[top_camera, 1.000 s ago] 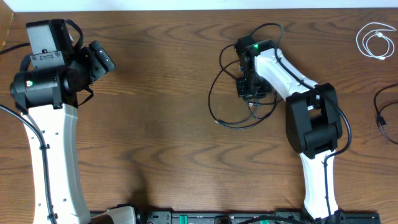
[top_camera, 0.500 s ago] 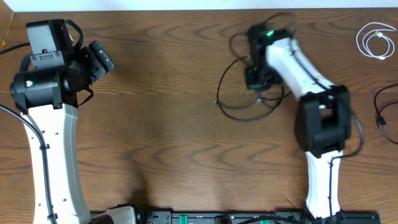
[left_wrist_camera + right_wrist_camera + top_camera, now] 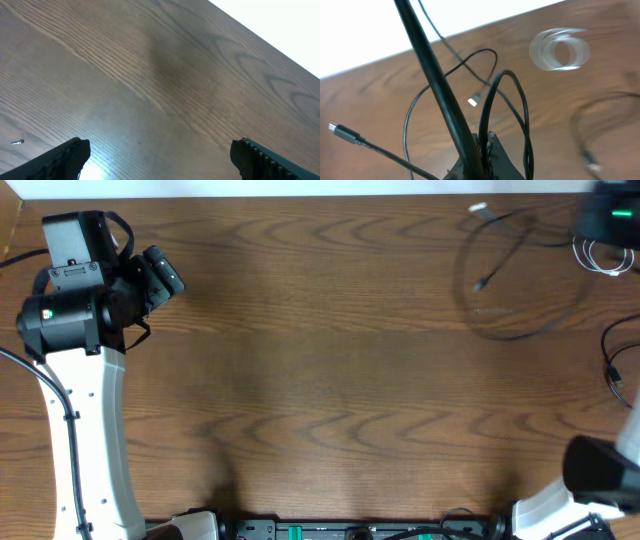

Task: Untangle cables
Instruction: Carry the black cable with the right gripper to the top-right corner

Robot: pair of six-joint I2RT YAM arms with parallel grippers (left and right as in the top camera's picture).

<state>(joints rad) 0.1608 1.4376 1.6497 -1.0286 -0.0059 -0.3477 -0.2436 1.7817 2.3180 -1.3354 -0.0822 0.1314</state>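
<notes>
My right gripper [image 3: 487, 147] is shut on the long black cable [image 3: 445, 95], whose loops and plug ends hang from the jaws above the table. In the overhead view that gripper [image 3: 606, 218] is a blur at the far right corner, with the black cable [image 3: 520, 335] trailing to its left. The white cable [image 3: 603, 252] lies coiled just beside it and shows blurred in the right wrist view [image 3: 560, 49]. My left gripper [image 3: 160, 162] is open and empty over bare wood at the far left [image 3: 150, 275].
Another black cord [image 3: 614, 368] lies at the table's right edge, blurred in the right wrist view [image 3: 592, 160]. A small screw [image 3: 16, 142] lies on the wood near the left gripper. The table's far edge meets a white surface.
My right arm has swept from the table's middle to the far right corner, carrying the black cable with it. The left arm has not moved.
</notes>
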